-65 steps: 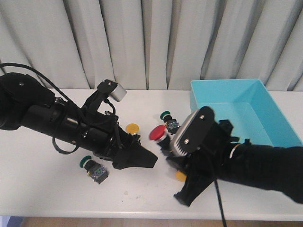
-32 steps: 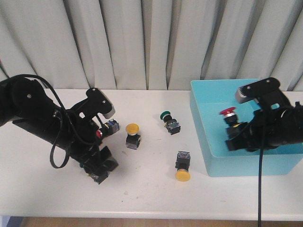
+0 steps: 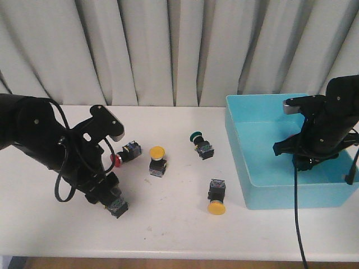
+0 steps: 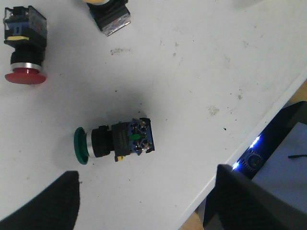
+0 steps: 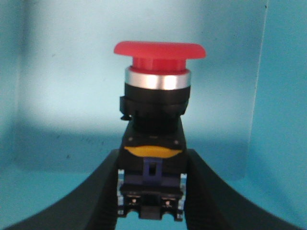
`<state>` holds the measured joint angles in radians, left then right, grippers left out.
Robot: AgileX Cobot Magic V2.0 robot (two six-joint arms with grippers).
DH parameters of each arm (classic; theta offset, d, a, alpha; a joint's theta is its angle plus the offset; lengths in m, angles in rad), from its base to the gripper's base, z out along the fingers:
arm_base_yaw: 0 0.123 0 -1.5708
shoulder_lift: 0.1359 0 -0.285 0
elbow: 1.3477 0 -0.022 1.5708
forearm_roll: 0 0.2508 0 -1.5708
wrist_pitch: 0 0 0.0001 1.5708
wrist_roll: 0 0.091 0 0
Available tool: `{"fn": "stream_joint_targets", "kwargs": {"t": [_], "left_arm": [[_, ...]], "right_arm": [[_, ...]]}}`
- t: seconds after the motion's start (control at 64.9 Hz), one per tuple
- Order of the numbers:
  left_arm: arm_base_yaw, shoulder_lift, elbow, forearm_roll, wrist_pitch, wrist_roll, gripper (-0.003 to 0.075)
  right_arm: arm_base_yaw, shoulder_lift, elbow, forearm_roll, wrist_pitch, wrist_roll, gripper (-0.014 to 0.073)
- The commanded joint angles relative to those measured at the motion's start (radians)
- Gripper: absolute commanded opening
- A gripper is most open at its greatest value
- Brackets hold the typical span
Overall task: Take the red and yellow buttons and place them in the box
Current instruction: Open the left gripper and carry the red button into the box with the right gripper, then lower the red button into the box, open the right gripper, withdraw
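Right gripper (image 5: pixel 152 201) is gripping 1 red button (image 5: pixel 156 120) inside the box (image 3: pixel 247 162). Left gripper (image 4: pixel 144 201) is hanging with fingers spread over a green button (image 4: pixel 115 143).

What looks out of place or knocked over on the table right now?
Nothing damaged or spilled. The loose buttons lie tipped on their sides, like the green one under the left gripper; the yellow one stands upright.

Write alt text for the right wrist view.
A red button, its mushroom cap up, is clamped by its black body between the right gripper jaws. Behind it are the turquoise walls and floor of the box, so the button hangs inside the box.
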<state>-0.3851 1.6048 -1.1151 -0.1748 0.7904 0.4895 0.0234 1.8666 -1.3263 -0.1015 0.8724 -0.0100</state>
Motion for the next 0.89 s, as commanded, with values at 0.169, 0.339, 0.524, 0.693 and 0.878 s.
{"fn": "stream_joint_targets", "kwargs": {"t": [0.169, 0.339, 0.524, 0.693, 0.878], "left_arm": [[-0.003, -0.038, -0.024, -0.010, -0.015, -0.012, 0.0566], [-0.003, -0.038, -0.024, -0.010, -0.013, -0.015, 0.0566], [-0.003, -0.038, -0.024, -0.010, -0.009, -0.017, 0.0566], [-0.003, -0.038, -0.024, -0.010, -0.009, -0.017, 0.0566], [-0.003, -0.038, -0.024, -0.010, -0.009, -0.017, 0.0566]], "right_arm": [[-0.033, 0.098, -0.145, -0.018, 0.016, 0.024, 0.0228], [-0.030, 0.161, -0.176, -0.018, 0.015, 0.017, 0.0260], [-0.031, 0.198, -0.184, -0.022, 0.013, 0.017, 0.0316], [-0.031, 0.205, -0.184, -0.022, 0.011, 0.010, 0.0400], [-0.030, 0.172, -0.184, -0.022, 0.021, 0.010, 0.0426]]}}
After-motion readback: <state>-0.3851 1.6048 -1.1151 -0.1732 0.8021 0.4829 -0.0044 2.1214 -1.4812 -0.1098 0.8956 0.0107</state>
